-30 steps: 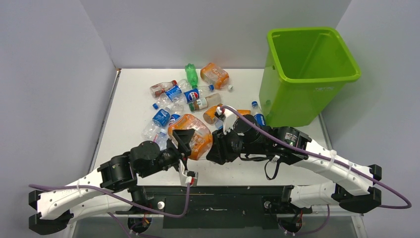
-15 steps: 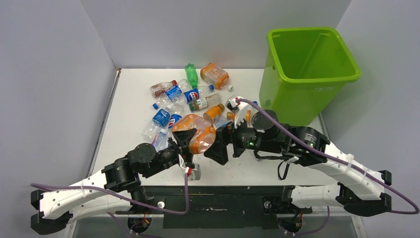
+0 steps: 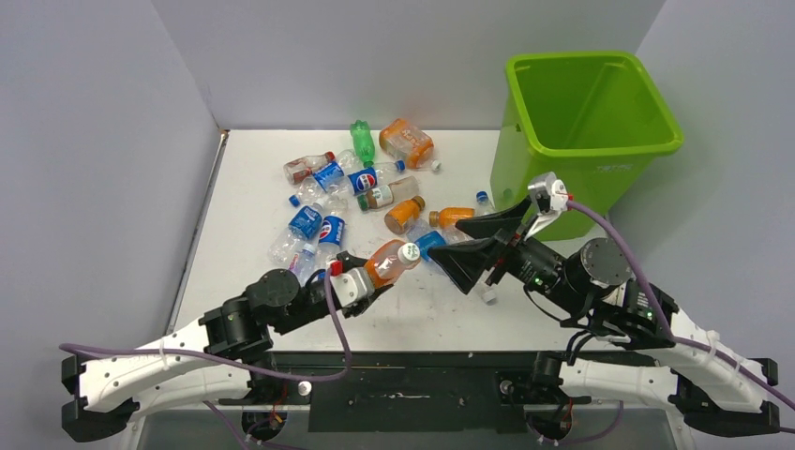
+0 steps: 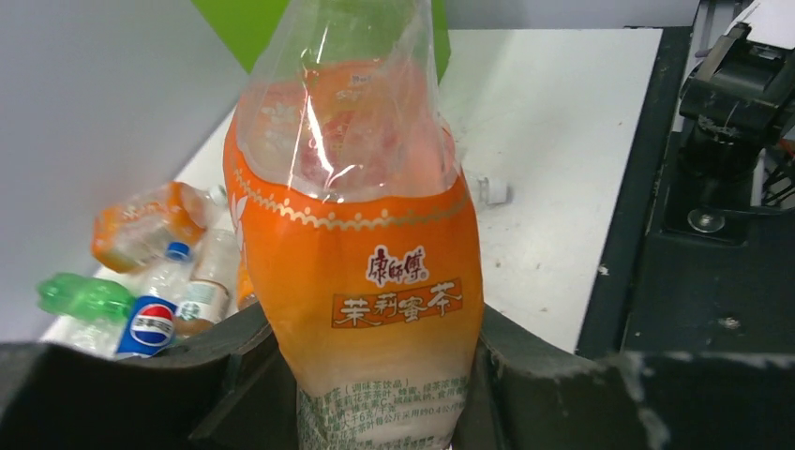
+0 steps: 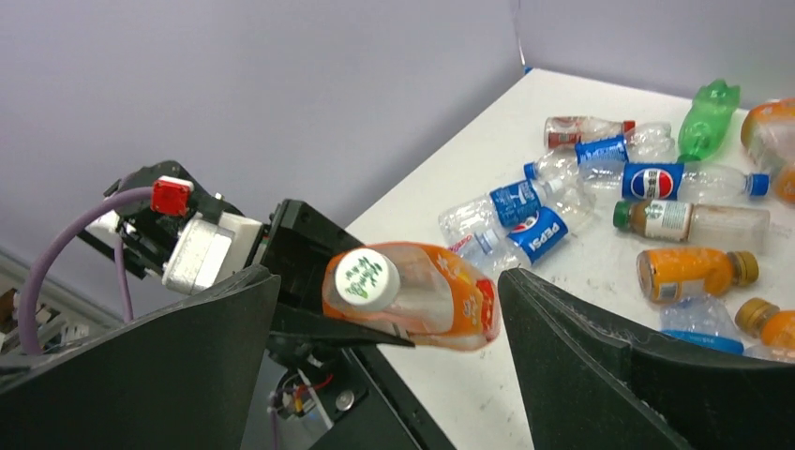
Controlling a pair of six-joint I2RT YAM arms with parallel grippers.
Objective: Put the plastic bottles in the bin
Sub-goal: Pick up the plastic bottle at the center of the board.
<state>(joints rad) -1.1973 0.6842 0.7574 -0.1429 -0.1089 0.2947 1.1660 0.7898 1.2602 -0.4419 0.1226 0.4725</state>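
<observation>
- We see the left end effector (image 3: 364, 277) clamped on an orange-labelled bottle (image 3: 389, 261), which it holds above the surface (image 3: 253, 178).
- The right end effector (image 3: 472, 246) stands wide and empty, facing that bottle's white cap.
- The other bottles (image 3: 352, 178) lie scattered on the surface, left of the lime-green bin (image 3: 553, 187) at the far right corner.

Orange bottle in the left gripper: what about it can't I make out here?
Base: left wrist view, the orange bottle runs off the bottom edge between the left gripper fingers.
Cap: same view, cut off by the top edge.
Label text: top view, too small to read.
</observation>
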